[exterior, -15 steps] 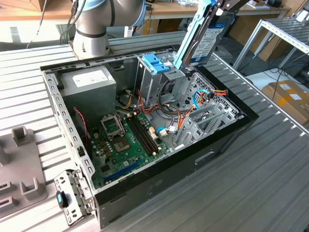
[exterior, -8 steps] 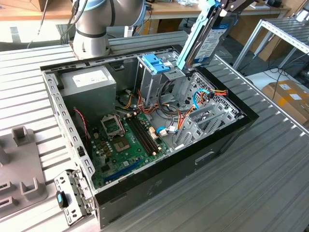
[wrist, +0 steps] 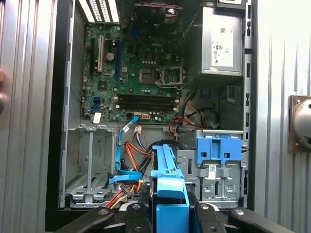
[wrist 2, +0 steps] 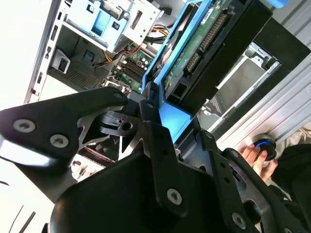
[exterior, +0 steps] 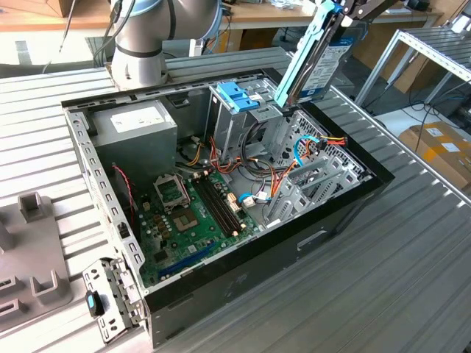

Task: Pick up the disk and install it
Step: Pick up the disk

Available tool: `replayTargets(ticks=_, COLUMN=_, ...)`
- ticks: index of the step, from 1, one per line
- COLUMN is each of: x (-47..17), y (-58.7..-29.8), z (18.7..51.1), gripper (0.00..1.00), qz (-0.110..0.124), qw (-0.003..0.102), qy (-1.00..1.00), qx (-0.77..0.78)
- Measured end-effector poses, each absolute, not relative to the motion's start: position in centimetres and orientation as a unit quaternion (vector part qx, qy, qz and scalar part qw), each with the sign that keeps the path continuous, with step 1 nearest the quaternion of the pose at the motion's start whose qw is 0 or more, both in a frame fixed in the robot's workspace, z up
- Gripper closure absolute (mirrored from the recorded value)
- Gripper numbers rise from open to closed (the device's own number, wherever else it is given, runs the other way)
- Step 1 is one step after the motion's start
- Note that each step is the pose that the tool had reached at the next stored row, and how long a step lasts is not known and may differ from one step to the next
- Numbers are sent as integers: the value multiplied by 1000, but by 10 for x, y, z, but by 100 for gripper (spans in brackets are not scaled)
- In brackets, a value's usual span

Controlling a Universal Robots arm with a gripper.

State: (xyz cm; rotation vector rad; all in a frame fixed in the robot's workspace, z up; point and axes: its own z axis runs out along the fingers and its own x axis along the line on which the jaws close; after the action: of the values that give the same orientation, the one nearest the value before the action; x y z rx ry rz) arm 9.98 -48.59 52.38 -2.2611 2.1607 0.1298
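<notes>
exterior view's left: grey block on slatted table, arm base at far side of open computer case

inside case going right: grey power supply, green motherboard, blue handle on drive cage, messy cables

upper right of frame: gripper clamped on disk, disk up in air, tilted on edge, lower end close over cage

second wrist view: fingers pinching disk's blue rail, circuit side showing, person's hand by round blue button
</notes>
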Motion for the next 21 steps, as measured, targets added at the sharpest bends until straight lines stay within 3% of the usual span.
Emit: replayTargets(ticks=21, x=119, y=-496, z=523, gripper=63, qz=41, qw=6, qy=690, qx=-722)
